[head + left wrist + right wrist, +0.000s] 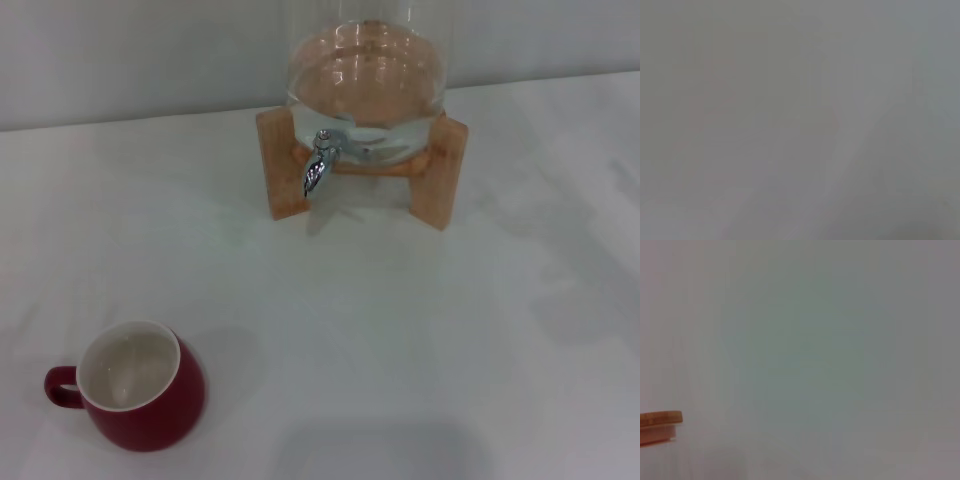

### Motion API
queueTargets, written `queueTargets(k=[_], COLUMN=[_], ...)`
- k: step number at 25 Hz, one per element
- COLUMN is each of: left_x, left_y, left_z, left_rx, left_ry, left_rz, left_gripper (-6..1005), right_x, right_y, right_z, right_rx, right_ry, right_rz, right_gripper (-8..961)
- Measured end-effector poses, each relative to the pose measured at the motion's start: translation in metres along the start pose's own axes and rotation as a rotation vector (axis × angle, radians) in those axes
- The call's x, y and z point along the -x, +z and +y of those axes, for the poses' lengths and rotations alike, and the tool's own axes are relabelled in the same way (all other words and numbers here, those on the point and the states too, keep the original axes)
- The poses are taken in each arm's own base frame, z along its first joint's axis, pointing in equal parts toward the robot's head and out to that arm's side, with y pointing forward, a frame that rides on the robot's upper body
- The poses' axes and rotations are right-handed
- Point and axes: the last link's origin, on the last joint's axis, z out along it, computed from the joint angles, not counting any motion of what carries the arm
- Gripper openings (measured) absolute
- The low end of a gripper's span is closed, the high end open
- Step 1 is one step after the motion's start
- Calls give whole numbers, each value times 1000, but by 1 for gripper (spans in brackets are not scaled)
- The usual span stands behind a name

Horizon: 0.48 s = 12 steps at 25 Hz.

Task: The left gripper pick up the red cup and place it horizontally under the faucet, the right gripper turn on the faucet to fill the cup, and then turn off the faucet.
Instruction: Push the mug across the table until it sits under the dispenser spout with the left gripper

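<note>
Red cup (140,390) stands upright on the white table (400,330), well apart from the faucet (318,168). Neither the left gripper nor the right gripper is in view, so their jaws cannot be judged.

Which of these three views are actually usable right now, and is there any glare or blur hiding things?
Head view: usable; red cup and faucet are clear, with bright reflections on the glass jar and soft shadows on the table. Left wrist view: featureless grey blur. Right wrist view: nearly blank, only a wooden edge at the frame's border. Neither gripper shows.
</note>
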Motion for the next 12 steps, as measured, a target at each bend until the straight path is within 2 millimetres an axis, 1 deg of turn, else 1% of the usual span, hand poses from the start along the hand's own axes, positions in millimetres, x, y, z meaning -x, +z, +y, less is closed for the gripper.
queueTargets(k=[12], left_x=[4], left_y=[-1], left_z=[1], left_rx=[-2], left_ry=[9], left_rz=[1], left_gripper=[830], right_x=[-2], right_y=[-2], right_z=[0], right_rx=[-5], right_ry=[7], right_rz=[5], right_gripper=[798])
